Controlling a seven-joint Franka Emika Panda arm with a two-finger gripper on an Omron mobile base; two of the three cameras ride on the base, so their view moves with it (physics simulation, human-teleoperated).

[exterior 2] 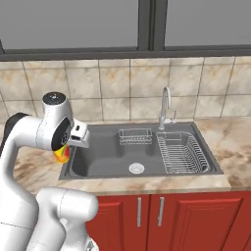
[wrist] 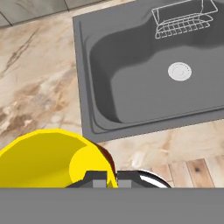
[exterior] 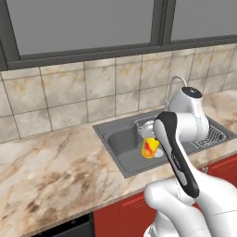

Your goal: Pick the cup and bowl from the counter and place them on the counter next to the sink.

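Gripper [wrist: 106,178] pinches the rim of the yellow cup [wrist: 52,159], carrying it above the marbled counter [exterior: 55,166] just left of the sink [exterior 2: 108,147] (near the front edge). Held high, likely to clear the sink lip before set-down.

Even flat bright rendered light, faint shadows, slightly soft focus.

Marbled counter [exterior: 55,162] above red cabinets [exterior 2: 196,218]; grey sink [exterior 2: 105,157] set into it.
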